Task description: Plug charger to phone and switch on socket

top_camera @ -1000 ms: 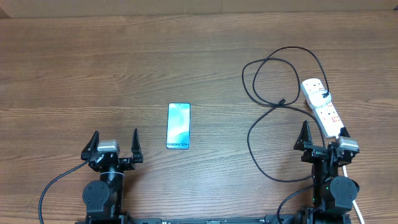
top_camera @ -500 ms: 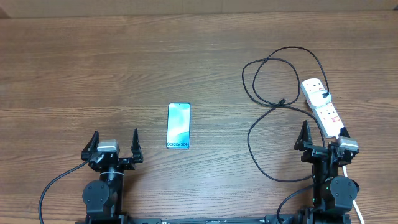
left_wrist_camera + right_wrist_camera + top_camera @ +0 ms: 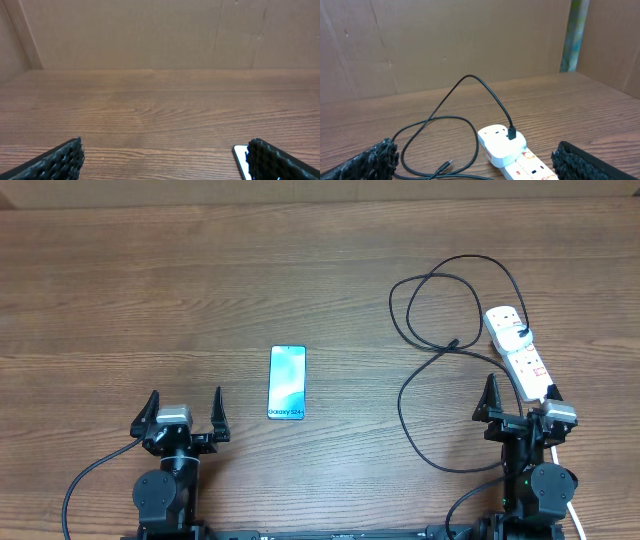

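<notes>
- overhead: the left gripper (image 3: 185, 395) sits at 7 o'clock on the brown wood-grain table (image 3: 150, 280), its jaws spread wide and holding nothing.
- the right gripper (image 3: 520, 388) sits at 5 o'clock, its jaws equally wide apart and empty.
- the slim rectangular phone with a light blue screen (image 3: 287, 382) lies flat near the middle, at 1 o'clock from the left gripper and apart from it.
- the white elongated power strip with small red switches (image 3: 518, 348) lies at 3 o'clock, its near end just beside the right gripper.
- the long thin black charger cable (image 3: 430, 275) loops to the strip's 9 o'clock side. its small white adapter plug (image 3: 522, 332) is in the far outlet, and its connector tip (image 3: 455, 343) lies loose on the wood.
- left wrist: the ridged black fingers (image 3: 55, 162) stand far apart. a corner of the phone (image 3: 241, 160) shows at 4 o'clock.
- right wrist: the fingers (image 3: 365, 160) are spread. the power strip (image 3: 500, 147) lies between them at 6 o'clock with the adapter plug (image 3: 511, 133) seated, and the charger cable (image 3: 485, 92) arches up toward 11 o'clock.
</notes>
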